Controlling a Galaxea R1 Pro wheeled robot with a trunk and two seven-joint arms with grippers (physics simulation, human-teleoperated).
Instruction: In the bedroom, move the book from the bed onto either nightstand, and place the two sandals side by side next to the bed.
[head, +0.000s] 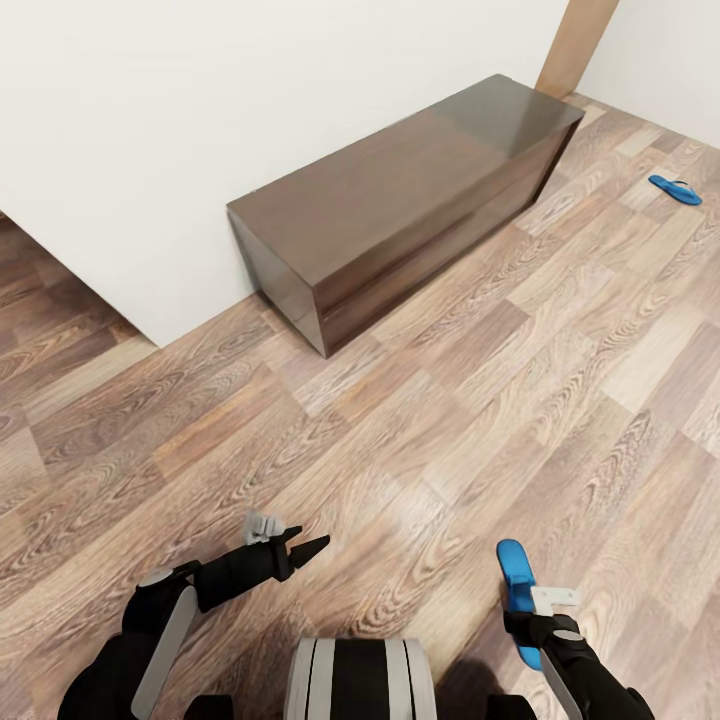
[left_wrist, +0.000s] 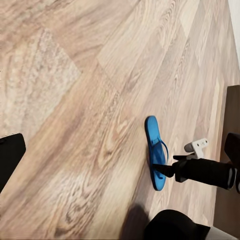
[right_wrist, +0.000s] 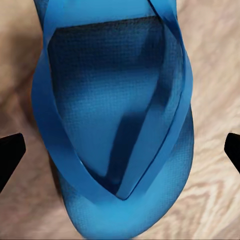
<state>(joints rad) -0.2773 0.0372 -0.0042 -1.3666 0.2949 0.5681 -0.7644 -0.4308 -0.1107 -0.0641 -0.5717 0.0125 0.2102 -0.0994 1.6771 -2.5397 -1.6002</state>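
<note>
Blue sandal (right_wrist: 115, 125) centred between the right gripper's (right_wrist: 120, 150) spread fingertips.

two bright blue flip-flops on grey-brown wood plank floor. one sandal (head: 517, 583) lies flat, straps up, close in front of the robot at its right. the other sandal (head: 675, 189) lies far off, well apart.

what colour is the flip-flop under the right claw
Bright blue flat flip-flop sandal, straps included; the right wrist view shows it best.

Right claw (head: 527, 612) over blue sandal (head: 514, 566).
</note>
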